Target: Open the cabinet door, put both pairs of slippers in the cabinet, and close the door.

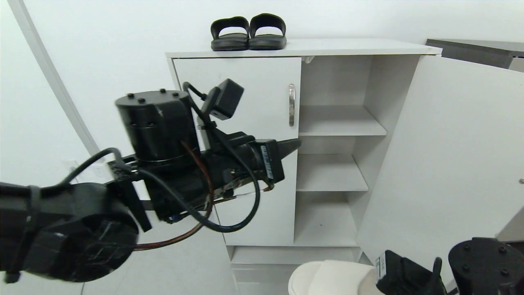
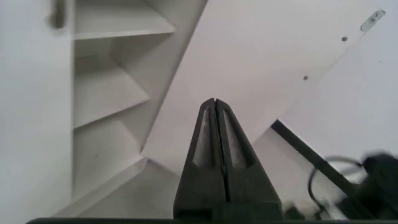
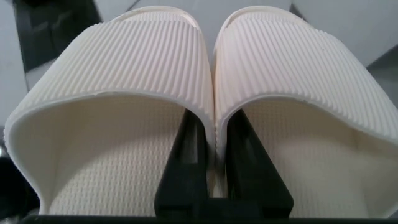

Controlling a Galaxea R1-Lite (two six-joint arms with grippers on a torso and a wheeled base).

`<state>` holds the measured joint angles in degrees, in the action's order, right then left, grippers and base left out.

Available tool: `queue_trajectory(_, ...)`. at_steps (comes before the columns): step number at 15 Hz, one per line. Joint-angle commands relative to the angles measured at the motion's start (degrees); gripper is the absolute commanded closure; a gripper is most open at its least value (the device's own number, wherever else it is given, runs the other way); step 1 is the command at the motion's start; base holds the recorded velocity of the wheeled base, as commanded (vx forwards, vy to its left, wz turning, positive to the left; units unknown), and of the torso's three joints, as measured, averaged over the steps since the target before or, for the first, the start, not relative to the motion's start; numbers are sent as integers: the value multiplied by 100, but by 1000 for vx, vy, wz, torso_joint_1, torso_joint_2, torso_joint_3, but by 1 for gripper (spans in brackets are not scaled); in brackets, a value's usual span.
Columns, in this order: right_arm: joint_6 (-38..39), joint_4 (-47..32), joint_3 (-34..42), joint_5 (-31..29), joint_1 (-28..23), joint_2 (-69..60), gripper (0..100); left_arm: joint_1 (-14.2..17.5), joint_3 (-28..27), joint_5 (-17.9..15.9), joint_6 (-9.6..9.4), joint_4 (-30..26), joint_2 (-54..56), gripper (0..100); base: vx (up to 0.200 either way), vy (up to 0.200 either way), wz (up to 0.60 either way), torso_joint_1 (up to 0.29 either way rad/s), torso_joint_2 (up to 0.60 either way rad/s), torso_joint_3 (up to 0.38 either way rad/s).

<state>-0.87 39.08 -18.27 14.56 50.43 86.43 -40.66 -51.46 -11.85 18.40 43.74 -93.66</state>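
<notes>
1. Nearest the robot, low and to its right, the right gripper has one finger inside each of the white slippers. It is clamped on their two adjoining strap walls, so the pair hangs from it as one bundle.
2. The left gripper is raised farther forward. Its fingers are pressed together with nothing between them. In the head view it sits in front of the closed left door, its tip just below the handle.
3. Beyond both arms, the right door of the cabinet is swung wide open towards the robot's right.
4. The open side shows an upper shelf, a middle shelf and the cabinet floor, all bare.
5. Farthest off, the black slippers stand side by side on the cabinet's top, above the closed left door.
6. The step in hand appears to be stowing the first pair: the door is open, the white pair is gripped, and no slippers are inside yet.
7. The next move likely calls for the right arm to lift and carry the white pair past the open door's edge onto a shelf. It should set them flat before letting go. The left arm needs to keep out of that path.
8. Fetching the black pair and closing the door would then remain.
</notes>
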Motion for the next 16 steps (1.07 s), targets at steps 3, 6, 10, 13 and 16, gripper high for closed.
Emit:
queue_trajectory(3,772,249,-959,-1491,-534,990,100,752,1393,51,-29,-1544,2792,100,0,0,0,0,0,0)
queue_trajectory(6,1361,302,-1846,-3222,-543,1754,100,901,1437,1229,-64,-3372,4137,100,0,0,0,0,0,0)
queue_trajectory(10,1405,319,-2277,-4426,-833,2194,100,2150,1964,2556,-609,-4145,5323,100,0,0,0,0,0,0)
queue_trajectory(13,1396,319,-2303,-4470,-842,2229,100,3011,3036,2881,-1057,-4128,6316,100,0,0,0,0,0,0)
queue_trajectory(16,1396,319,-2303,-4470,-833,2264,100,3811,3810,2934,-1110,-4102,7318,100,0,0,0,0,0,0)
